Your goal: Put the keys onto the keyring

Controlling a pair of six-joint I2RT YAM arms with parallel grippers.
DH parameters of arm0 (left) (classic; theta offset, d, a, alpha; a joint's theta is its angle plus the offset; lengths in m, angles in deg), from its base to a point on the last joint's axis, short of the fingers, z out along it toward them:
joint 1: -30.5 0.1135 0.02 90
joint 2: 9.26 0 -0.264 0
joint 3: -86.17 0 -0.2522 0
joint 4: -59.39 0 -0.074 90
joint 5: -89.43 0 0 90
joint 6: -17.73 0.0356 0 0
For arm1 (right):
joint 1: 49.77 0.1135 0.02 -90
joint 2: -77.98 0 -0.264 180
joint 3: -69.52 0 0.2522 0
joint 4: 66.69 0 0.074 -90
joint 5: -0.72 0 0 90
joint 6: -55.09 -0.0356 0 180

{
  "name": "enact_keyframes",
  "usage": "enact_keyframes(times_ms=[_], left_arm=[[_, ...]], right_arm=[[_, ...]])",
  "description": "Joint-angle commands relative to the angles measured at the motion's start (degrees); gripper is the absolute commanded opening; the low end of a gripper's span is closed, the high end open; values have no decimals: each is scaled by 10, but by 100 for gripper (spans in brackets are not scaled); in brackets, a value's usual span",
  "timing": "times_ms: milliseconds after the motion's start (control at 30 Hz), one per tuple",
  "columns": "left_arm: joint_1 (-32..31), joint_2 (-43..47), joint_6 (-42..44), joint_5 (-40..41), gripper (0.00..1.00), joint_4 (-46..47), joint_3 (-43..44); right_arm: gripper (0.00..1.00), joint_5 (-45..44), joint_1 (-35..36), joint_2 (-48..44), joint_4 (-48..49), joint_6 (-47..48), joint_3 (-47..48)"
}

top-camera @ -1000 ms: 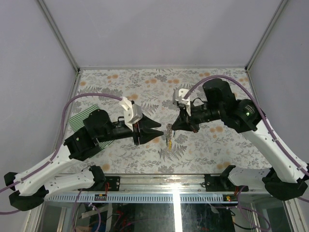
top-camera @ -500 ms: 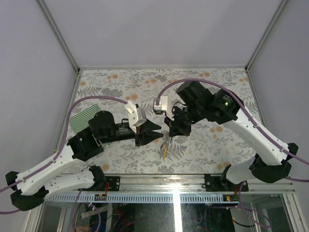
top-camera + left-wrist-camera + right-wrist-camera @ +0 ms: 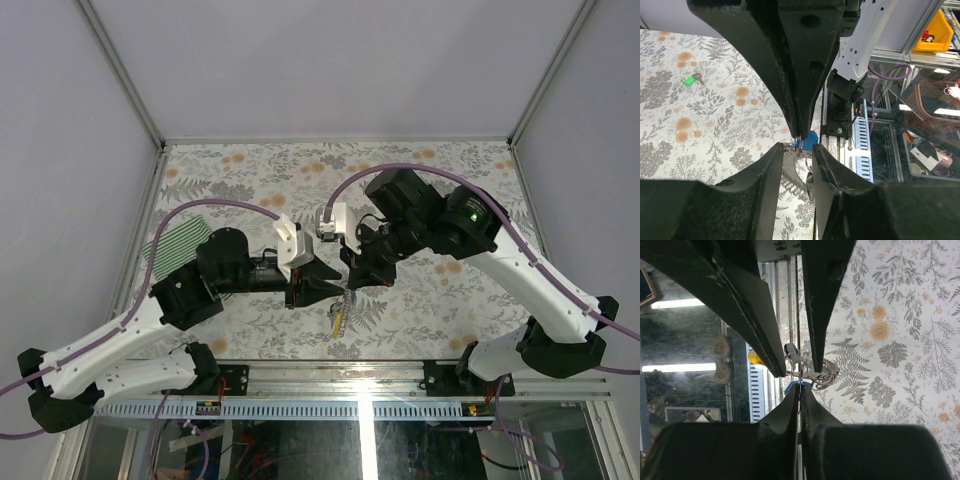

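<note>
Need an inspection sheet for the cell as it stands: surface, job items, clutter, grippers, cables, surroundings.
Surface: floral cloth over the table, lying flat.
Job's things: keyring with yellow tag sits where the fingertips meet, near the front edge; blue key at the tips of the right gripper; green key lies alone on the cloth, apart from the rest.
Clutter: striped cloth, partly under the left arm.
Grippers: left gripper narrowly open, chain in the gap, contact unclear; right gripper shut, apparently pinching the blue key.
Cables: purple cable loops over each arm, clear of the fingers.
Surroundings: grey walls; yellow bin beyond the table.
</note>
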State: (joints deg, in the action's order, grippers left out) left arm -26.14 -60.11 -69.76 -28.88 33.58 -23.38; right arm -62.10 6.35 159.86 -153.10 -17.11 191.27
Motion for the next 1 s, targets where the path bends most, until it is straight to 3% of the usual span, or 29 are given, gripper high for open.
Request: enact_keyframes(times_ms=[0, 367, 567, 833, 967], left_arm=[[-3, -7, 11, -28, 30, 34, 16], [-3, -19, 17, -36, 18, 23, 23], [-3, -18, 17, -37, 1, 18, 24], [-3, -15, 19, -26, 0, 6, 26], [-4, 1, 2, 8, 0, 32, 15]], right_arm=[[0, 25, 9, -22, 29, -1, -2], [0, 27, 13, -28, 40, -2, -9], [0, 22, 15, -29, 40, -1, -9], [0, 19, 15, -40, 59, -8, -11], [20, -20, 15, -72, 124, -50, -36]])
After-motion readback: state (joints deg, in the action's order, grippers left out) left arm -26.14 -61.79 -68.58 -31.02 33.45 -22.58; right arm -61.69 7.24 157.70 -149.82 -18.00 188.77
